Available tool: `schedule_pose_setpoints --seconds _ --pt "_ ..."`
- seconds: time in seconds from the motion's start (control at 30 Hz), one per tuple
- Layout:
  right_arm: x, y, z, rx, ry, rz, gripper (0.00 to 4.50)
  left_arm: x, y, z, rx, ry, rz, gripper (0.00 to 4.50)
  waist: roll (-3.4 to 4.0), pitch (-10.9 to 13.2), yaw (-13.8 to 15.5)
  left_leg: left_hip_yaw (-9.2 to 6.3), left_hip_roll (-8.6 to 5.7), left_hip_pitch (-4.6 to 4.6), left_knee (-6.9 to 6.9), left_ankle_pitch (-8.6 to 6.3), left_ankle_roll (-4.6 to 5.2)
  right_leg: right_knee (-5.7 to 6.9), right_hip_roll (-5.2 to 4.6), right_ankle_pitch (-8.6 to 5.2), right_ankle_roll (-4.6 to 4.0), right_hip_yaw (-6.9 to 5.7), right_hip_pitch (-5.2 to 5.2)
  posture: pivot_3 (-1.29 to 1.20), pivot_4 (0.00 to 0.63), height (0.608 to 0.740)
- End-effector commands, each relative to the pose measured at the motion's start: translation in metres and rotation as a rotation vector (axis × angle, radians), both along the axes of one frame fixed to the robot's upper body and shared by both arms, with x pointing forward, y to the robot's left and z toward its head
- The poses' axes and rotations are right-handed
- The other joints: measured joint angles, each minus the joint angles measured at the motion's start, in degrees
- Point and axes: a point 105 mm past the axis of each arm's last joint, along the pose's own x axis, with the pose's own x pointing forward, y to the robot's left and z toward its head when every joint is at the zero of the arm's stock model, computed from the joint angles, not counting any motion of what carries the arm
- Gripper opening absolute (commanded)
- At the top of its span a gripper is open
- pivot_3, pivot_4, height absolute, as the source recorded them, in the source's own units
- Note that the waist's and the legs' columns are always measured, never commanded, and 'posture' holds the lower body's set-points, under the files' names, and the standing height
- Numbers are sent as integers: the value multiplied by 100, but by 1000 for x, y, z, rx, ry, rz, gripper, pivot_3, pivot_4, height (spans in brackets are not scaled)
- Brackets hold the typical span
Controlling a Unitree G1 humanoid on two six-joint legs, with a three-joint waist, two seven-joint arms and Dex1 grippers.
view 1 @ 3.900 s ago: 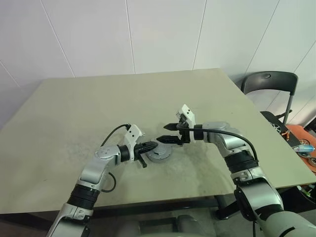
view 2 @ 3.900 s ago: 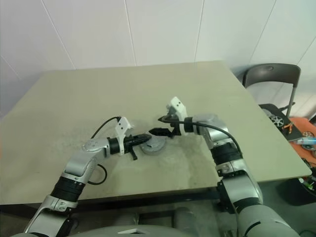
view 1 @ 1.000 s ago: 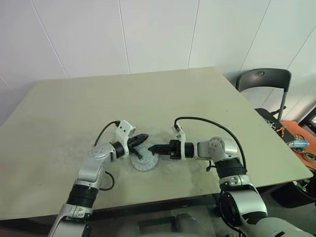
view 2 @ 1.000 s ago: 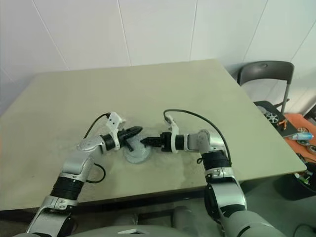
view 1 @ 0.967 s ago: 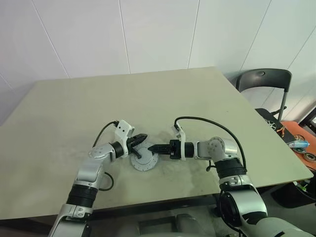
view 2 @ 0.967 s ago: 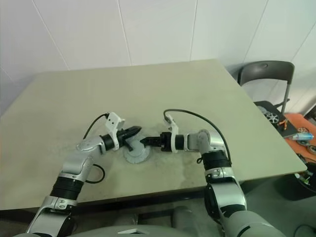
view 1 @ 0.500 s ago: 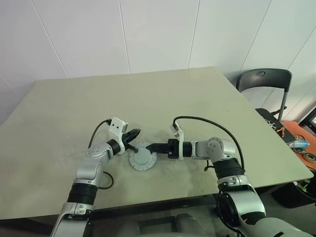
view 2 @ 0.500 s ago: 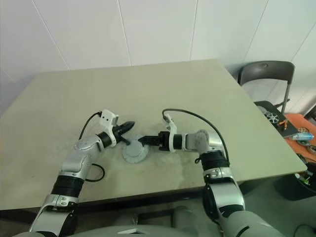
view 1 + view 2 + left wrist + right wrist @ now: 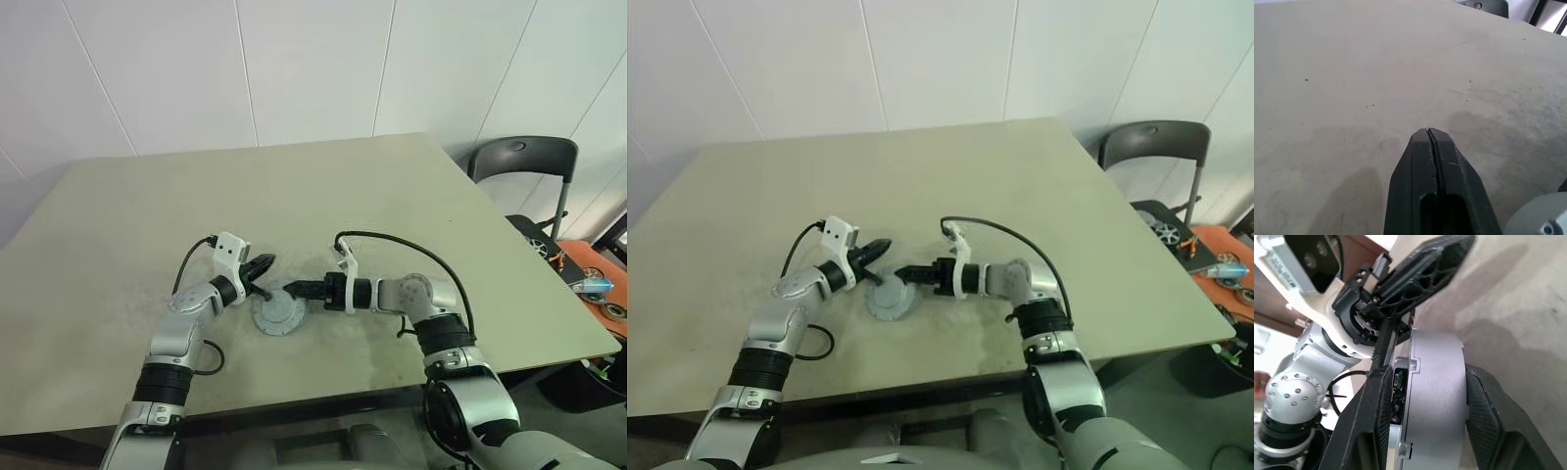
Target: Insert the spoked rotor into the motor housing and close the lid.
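Motor housing [image 9: 278, 315] is held tilted in the right gripper, light-grey round lid face up, near the table's front edge and roughly midway along it. This serves as the landmark.

Right gripper [image 9: 296, 290] reaches in level from the housing's right side. Its two black fingers [image 9: 1484, 406] straddle the housing's grey rim, one on each side, pressed against it: a grip on the housing at about half spread. A small circuit piece shows in the gap at the housing's edge in the right wrist view.

Left gripper [image 9: 263, 265] sits just beside the housing's upper left edge, pointing past its far side, fingers pressed together with only a thin seam between them [image 9: 1432, 161], holding nothing. Cannot tell whether its tip touches the rim.

Spoked rotor: hidden, cannot tell from outside.

Chair [image 9: 519, 162] stands well apart, beyond the table's right edge.
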Motion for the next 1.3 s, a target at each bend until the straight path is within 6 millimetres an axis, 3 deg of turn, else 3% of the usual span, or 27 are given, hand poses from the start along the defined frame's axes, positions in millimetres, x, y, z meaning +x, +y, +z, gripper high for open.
schedule_pose_setpoints --seconds 0.03,0.3,0.5,1.0,1.3 --pt "5 -5 -12 -104 -36 -35 1732 7 1 17 -12 -61 5 0 0 0 1 0 0 0 3 0 0 1 0 0 -1 0 0 0 0 740" --pt "8 -5 -14 -123 -65 -45 1732 7 1 17 -8 -64 2 0 0 0 3 0 0 0 9 0 0 2 0 -1 -2 1 2 0 0 740" --pt "21 -9 -13 -115 -71 -126 1732 7 0 17 -8 -65 1 0 0 0 8 0 0 0 11 0 0 2 0 -1 -2 1 3 0 0 740" --pt "16 -5 -14 -113 -70 -96 1731 6 1 16 -6 -65 3 0 1 0 11 0 -1 -2 11 0 0 1 -1 -1 -2 0 4 0 0 740" --pt "27 -4 -2 17 72 -179 1731 7 2 17 -3 -67 4 0 2 1 22 -1 -2 -11 9 0 0 -1 -4 0 -2 1 -3 0 0 740"
